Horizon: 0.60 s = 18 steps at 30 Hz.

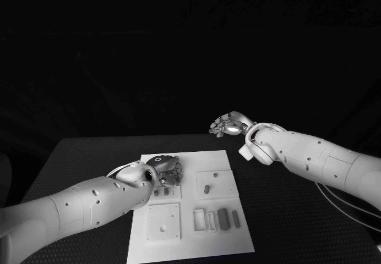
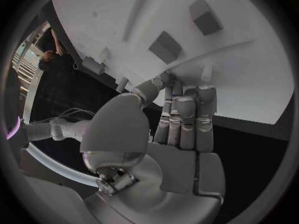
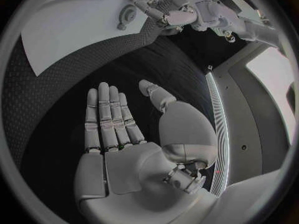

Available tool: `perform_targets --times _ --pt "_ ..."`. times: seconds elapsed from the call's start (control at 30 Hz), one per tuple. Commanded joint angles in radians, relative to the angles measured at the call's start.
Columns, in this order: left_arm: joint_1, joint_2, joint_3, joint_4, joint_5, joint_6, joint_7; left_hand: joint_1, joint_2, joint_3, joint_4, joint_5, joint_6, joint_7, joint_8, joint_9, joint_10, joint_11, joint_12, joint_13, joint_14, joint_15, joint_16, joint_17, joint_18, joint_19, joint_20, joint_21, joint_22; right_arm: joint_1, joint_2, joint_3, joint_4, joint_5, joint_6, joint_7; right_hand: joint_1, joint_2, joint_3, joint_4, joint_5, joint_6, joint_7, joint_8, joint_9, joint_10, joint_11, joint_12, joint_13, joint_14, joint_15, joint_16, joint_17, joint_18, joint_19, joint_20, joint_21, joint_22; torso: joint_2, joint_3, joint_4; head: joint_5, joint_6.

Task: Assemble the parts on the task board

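— Where is the task board (image 1: 218, 165) now?

— It lies flat in the middle of the black table (image 1: 87, 159), a white plate with several square sections. Small grey parts (image 1: 223, 217) lie in its near section, long bars side by side, and one small part (image 1: 206, 188) stands in the right middle section.

— And the left hand (image 1: 163, 171)?

— It is over the far left part of the board, reaching in from the near left. From its wrist camera, the fingers (image 2: 187, 119) are bent and close together, with the tips down at the board's edge (image 2: 249, 99). I cannot tell if something is held under them, because the hand covers that place.

— What about the right hand (image 1: 230, 125)?

— It is lifted above the table's far edge, well apart from the board, to the far right of it. Its wrist camera shows a flat palm, fingers (image 3: 109, 117) stretched out and thumb to the side, holding nothing.
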<state>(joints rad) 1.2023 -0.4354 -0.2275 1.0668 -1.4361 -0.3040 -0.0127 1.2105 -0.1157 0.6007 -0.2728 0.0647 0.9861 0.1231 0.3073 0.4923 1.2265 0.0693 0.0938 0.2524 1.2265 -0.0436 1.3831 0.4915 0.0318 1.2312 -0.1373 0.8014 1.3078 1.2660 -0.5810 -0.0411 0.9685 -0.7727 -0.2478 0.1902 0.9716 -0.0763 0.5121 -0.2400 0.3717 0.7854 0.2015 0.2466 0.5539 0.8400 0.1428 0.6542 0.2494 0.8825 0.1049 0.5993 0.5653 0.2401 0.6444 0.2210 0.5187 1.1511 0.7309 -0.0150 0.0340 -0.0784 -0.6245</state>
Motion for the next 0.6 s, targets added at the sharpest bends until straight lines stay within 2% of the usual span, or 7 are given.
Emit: perform_targets --times 0.03,0.27,0.6 --pt "-0.008 0.003 -0.003 -0.004 -0.017 0.026 0.005 -0.001 0.012 0.007 -0.002 0.000 0.012 -0.001 0.008 0.002 0.012 -0.003 0.006 0.004 0.008 -0.003 0.003 -0.002 0.152 0.005 -0.002 0.006 0.019 0.000 0.001 0.000 0.001 0.001 0.013 0.008 -0.003 0.002 0.000 0.008 0.005 -0.005 0.009 0.005 -0.001 -0.004 0.005 0.006 -0.001 -0.002 0.005 -0.003 0.001 0.006 -0.005 -0.002 -0.003 0.001 0.000 0.0000 0.0001 -0.001 -0.001" --pt "-0.012 0.006 -0.003 -0.007 -0.019 0.018 0.004 0.002 0.020 0.011 -0.005 0.000 0.035 -0.005 0.017 0.004 0.037 -0.012 0.010 0.011 0.015 -0.012 0.001 -0.005 0.149 0.010 -0.008 0.008 0.018 0.000 0.002 0.000 0.001 0.001 0.013 0.008 -0.002 0.003 0.000 0.008 0.005 -0.005 0.009 0.005 -0.001 -0.004 0.005 0.006 -0.002 -0.002 0.005 -0.003 0.001 0.006 -0.005 -0.002 -0.004 0.001 0.001 0.0003 -0.0003 -0.001 -0.002" --pt "-0.013 0.008 -0.003 -0.015 -0.019 -0.032 0.006 0.014 0.032 0.029 -0.003 0.000 0.051 -0.008 0.021 0.003 0.056 -0.019 0.010 0.016 0.025 -0.019 -0.002 -0.009 0.146 0.015 -0.014 0.006 0.016 0.000 0.004 0.000 0.000 0.001 0.014 0.008 -0.002 0.003 0.000 0.008 0.005 -0.005 0.009 0.005 -0.001 -0.004 0.005 0.007 -0.003 -0.002 0.005 -0.004 0.002 0.006 -0.005 -0.002 -0.004 0.002 0.000 0.0007 -0.0002 0.001 0.001"
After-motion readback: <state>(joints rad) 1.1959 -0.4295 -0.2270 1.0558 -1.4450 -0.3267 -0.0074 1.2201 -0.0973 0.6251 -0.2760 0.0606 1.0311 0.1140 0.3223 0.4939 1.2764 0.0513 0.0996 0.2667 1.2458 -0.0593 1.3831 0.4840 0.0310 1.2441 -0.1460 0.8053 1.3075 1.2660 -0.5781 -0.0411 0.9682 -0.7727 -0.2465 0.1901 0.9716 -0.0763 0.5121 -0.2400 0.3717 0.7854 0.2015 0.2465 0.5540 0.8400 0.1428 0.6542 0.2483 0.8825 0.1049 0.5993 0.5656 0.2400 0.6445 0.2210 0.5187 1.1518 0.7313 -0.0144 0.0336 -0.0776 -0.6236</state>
